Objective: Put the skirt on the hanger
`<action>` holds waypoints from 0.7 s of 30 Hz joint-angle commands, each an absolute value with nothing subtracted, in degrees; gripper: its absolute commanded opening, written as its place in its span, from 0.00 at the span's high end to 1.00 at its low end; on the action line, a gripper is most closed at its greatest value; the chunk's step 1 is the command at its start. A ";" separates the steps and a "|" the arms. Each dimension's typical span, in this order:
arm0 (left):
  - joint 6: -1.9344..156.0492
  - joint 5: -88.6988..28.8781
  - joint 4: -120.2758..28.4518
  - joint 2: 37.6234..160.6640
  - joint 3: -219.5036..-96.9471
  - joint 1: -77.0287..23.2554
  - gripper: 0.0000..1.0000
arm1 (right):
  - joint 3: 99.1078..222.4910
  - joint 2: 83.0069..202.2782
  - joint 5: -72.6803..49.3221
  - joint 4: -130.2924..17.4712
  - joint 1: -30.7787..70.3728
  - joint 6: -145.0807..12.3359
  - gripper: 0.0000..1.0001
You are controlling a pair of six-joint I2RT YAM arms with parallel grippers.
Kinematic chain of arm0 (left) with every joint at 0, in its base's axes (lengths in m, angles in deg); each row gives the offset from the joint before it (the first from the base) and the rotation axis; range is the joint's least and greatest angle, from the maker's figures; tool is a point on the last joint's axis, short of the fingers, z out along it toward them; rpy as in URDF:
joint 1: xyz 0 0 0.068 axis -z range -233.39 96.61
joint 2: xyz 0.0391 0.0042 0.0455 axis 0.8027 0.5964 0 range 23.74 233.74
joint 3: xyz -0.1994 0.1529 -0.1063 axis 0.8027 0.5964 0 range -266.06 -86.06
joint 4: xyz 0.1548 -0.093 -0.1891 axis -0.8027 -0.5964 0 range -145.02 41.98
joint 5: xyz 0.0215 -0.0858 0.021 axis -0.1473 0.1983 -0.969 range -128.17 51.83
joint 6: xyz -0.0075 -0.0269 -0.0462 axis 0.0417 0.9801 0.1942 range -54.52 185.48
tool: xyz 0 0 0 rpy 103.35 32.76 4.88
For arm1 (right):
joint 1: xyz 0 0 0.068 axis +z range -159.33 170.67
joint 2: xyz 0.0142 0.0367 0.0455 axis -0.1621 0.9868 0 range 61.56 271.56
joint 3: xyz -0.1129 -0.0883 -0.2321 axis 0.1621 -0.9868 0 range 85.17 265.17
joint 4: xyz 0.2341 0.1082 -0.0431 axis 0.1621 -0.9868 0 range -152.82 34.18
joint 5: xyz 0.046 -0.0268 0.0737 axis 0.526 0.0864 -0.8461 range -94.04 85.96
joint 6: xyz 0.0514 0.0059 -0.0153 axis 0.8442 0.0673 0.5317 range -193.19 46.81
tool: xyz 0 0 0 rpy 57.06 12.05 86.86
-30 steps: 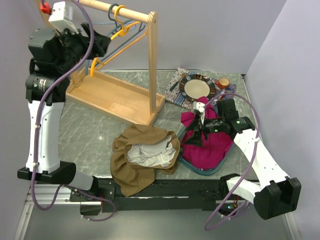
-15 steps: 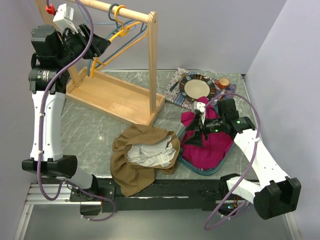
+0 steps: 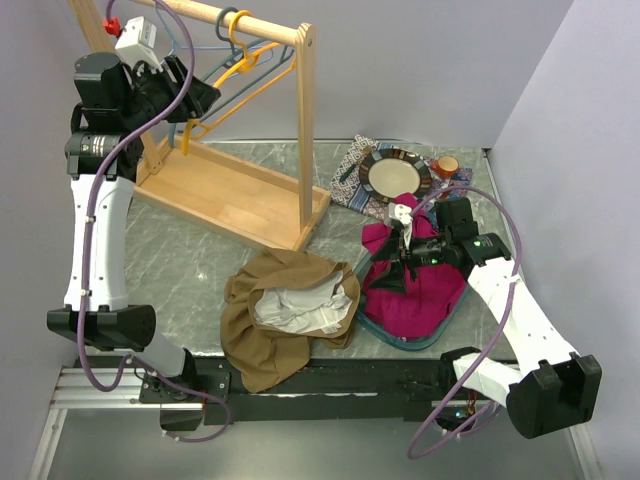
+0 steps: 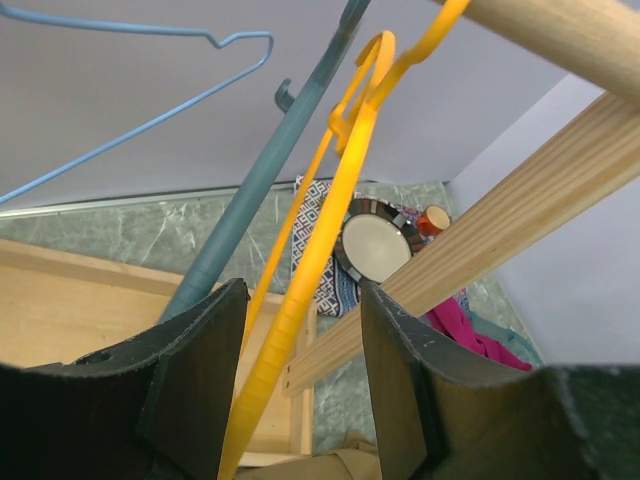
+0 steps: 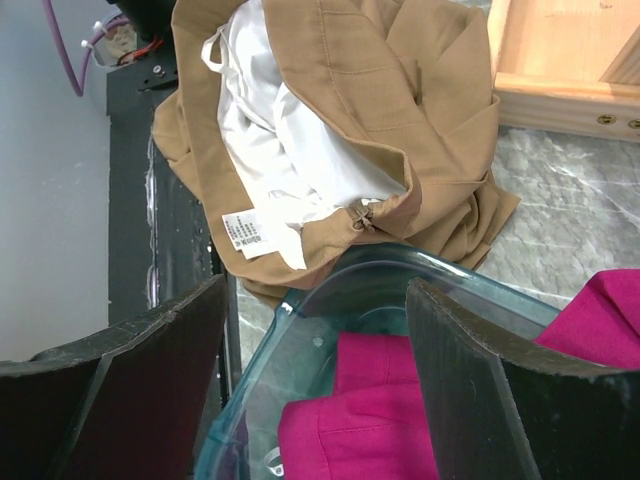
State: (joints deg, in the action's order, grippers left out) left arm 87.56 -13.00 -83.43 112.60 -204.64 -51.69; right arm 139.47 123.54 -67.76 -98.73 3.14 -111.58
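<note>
The skirt point(image 3: 285, 315) is brown with a white lining and lies crumpled on the table's near side; the right wrist view shows its waistband, clasp and label point(image 5: 400, 110). A yellow hanger point(image 3: 245, 70) hangs on the wooden rack's rail point(image 3: 250, 22). My left gripper point(image 3: 205, 95) is raised beside the rack and open. In the left wrist view, the yellow hanger's arm point(image 4: 330, 200) runs between the open jaws of the left gripper point(image 4: 300, 300), closer to the left finger. My right gripper point(image 3: 400, 258) is open and empty, hovering over a teal bowl's rim point(image 5: 400, 265) right of the skirt.
A teal hanger point(image 4: 270, 170) and a blue wire hanger point(image 4: 150, 30) hang beside the yellow one. The wooden rack's post point(image 3: 305, 130) and base stand at the back left. The teal bowl point(image 3: 430, 335) holds a magenta garment point(image 3: 420, 285). A plate point(image 3: 395, 173) and orange cup point(image 3: 447, 164) sit behind.
My left arm has moved down, bringing its gripper against the yellow hanger on the rack. The right arm and the skirt have not moved.
</note>
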 commanded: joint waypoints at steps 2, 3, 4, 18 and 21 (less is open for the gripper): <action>85.61 -12.77 -83.61 113.12 -203.65 -51.89 0.45 | 140.27 123.35 -69.43 -99.06 2.54 -112.30 0.21; 85.43 -12.86 -83.70 113.30 -203.57 -51.89 0.45 | 140.36 123.35 -69.60 -99.14 2.45 -112.30 0.21; 84.65 -12.95 -83.61 113.39 -203.39 -51.80 0.46 | 140.36 123.44 -69.60 -99.15 2.36 -112.39 0.21; 72.69 -19.80 -79.75 113.74 -202.42 -45.21 0.54 | 140.71 124.05 -70.31 -100.20 1.74 -113.00 0.21; 72.42 -19.63 -78.78 114.44 -202.95 -44.95 0.56 | 140.89 124.23 -70.39 -100.55 1.57 -113.26 0.21</action>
